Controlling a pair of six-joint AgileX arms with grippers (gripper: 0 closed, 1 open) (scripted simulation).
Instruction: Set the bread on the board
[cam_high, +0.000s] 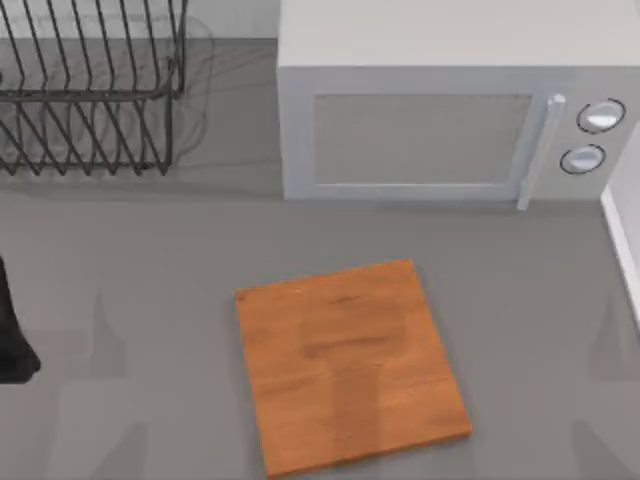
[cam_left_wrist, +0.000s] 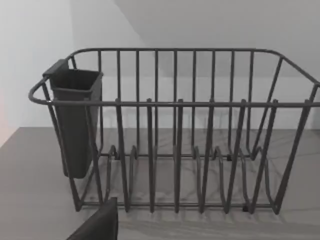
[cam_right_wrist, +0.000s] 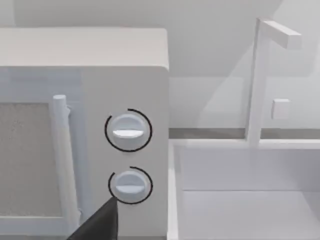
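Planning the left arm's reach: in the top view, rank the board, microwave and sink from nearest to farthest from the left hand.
1. Board, mid-table, nearest the left hand at the left edge.
2. Microwave, at the back.
3. Sink, far right edge.

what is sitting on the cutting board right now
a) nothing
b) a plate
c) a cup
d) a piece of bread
a, in the top view the board shows bare wood grain from edge to edge, lying in front of the microwave with only a faint shadow across its surface.
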